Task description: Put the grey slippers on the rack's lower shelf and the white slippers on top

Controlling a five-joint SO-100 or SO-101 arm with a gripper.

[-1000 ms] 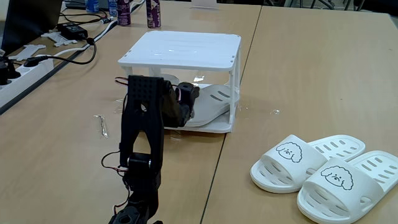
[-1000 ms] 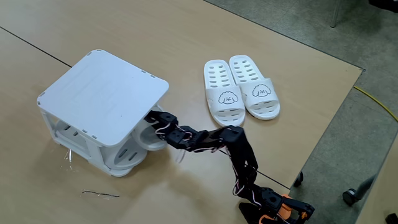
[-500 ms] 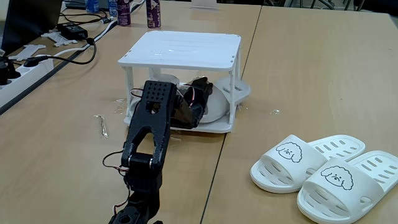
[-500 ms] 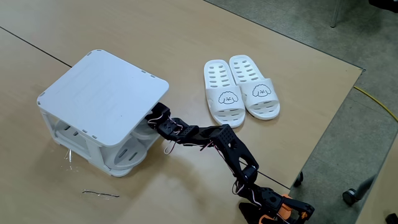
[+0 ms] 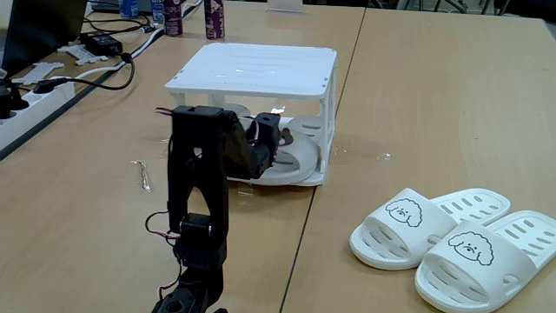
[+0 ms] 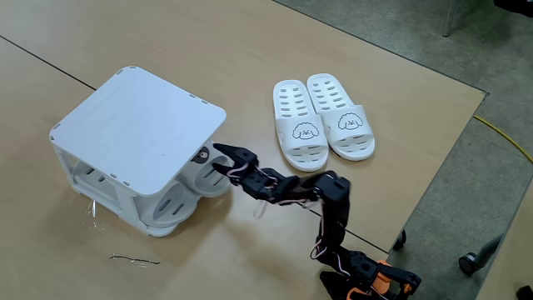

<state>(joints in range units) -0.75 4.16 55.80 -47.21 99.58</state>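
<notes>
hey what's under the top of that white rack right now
On the lower shelf under the rack, the grey slippers lie side by side, one poking out toward the gripper. The top hides their far ends, and the arm blocks part of them in a fixed view.

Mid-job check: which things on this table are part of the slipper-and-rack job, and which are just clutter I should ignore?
Part of the job:
- rack, with its top bare
- grey slippers on the lower shelf
- white slippers side by side on the table
- gripper at the rack's open side

Just lying about:
- power strip and cables
- bottles at the far edge
- small metal piece
</notes>
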